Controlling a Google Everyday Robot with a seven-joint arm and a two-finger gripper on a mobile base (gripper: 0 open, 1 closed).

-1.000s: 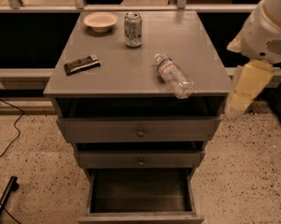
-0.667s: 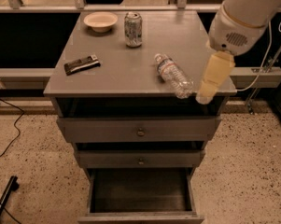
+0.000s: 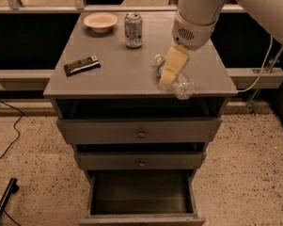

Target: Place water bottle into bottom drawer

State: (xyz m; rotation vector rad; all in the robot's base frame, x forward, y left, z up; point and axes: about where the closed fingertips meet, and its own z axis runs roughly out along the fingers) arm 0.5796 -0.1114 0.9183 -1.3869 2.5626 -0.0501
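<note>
The water bottle [image 3: 182,85] lies on its side on the grey cabinet top [image 3: 113,74], near the front right edge, its capped end pointing towards the back. My gripper [image 3: 170,69] hangs from the white arm directly over the bottle's middle and hides part of it. The bottom drawer [image 3: 141,219] is pulled open below, its dark box interior showing nothing inside.
A silver soda can [image 3: 133,29] and a cream bowl [image 3: 100,21] stand at the back of the top. A dark snack bar [image 3: 81,65] lies at the left. Two upper drawers with knobs [image 3: 141,134] are partly out. Cables lie on the floor at left [image 3: 9,140].
My arm has swung left from beside the cabinet's right edge to over the bottle. The bottle and the other objects have not moved.
</note>
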